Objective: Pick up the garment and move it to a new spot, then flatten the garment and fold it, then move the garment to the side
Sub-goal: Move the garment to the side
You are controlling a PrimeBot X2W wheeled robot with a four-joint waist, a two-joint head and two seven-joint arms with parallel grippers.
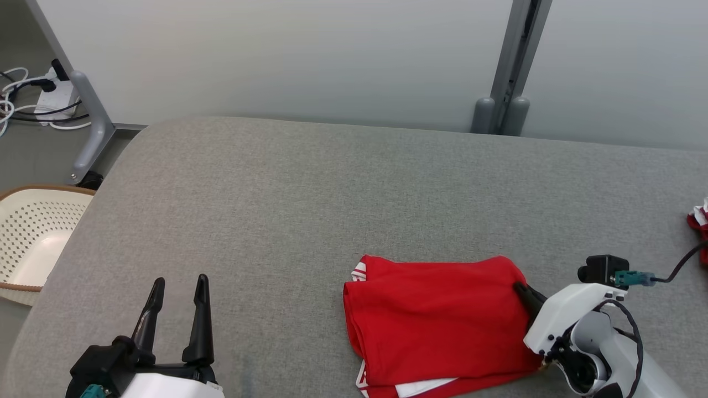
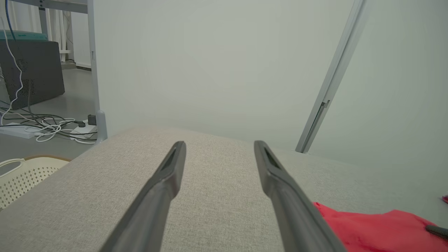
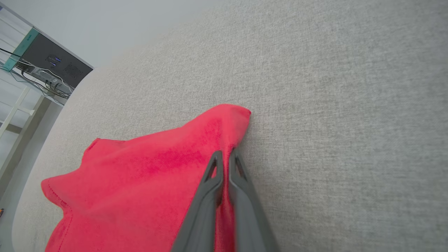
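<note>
In the head view, the red garment (image 1: 437, 315) lies folded on the grey table (image 1: 332, 188), toward the near right, with white trim showing at its left corner and near edge. The right gripper (image 1: 524, 292) meets the garment's right edge, but its dark tips are hard to read against the cloth. The right wrist view shows it closely: the two fingers are pressed together with a fold of red cloth pinched between them, just short of a corner of the garment.

The left gripper (image 1: 178, 284) hovers over bare table at the near left, fingers spread wide and well apart from the garment. Its wrist view catches a strip of red low on the right.

A cream basket (image 1: 33, 232) with holes stands beside the table's left end, cut off by the frame. A small red and white thing (image 1: 698, 221) at the right edge is cropped, and I cannot tell what it is.
</note>
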